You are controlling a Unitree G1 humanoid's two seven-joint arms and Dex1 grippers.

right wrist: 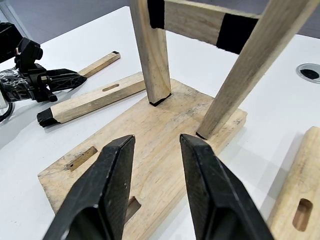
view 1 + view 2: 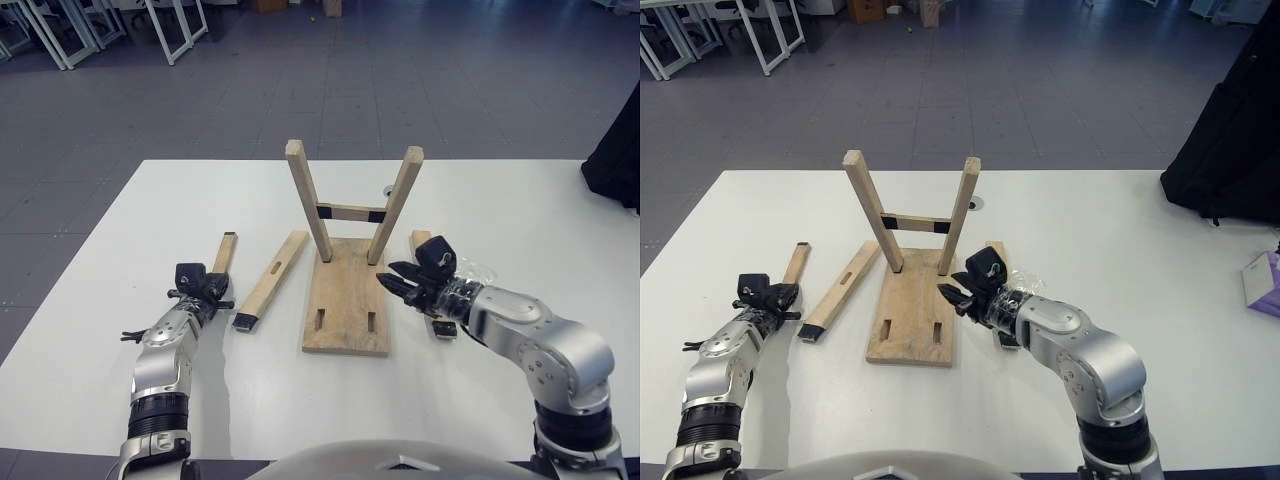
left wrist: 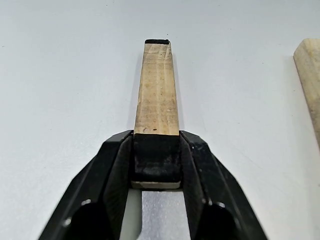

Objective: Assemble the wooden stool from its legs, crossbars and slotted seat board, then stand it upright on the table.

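The slotted seat board [image 2: 346, 305] lies flat on the table. Two legs [image 2: 308, 200] [image 2: 395, 205] stand in its far slots, joined by a crossbar with black-taped ends [image 2: 350, 212]. A loose slotted leg [image 2: 272, 278] lies left of the board. My left gripper [image 3: 156, 137] is shut on the black-taped near end of a short loose crossbar [image 3: 157, 90] lying on the table at the left [image 2: 225, 252]. My right gripper [image 1: 156, 140] hangs open just above the board's right side, pointing at the standing legs. Another slotted leg [image 1: 295, 200] lies beneath that arm.
A round cable hole [image 2: 388, 190] sits in the white table [image 2: 520, 220] behind the standing legs. A purple box [image 2: 1265, 280] is at the table's far right edge, with a black bag [image 2: 1230, 120] on the table beyond it.
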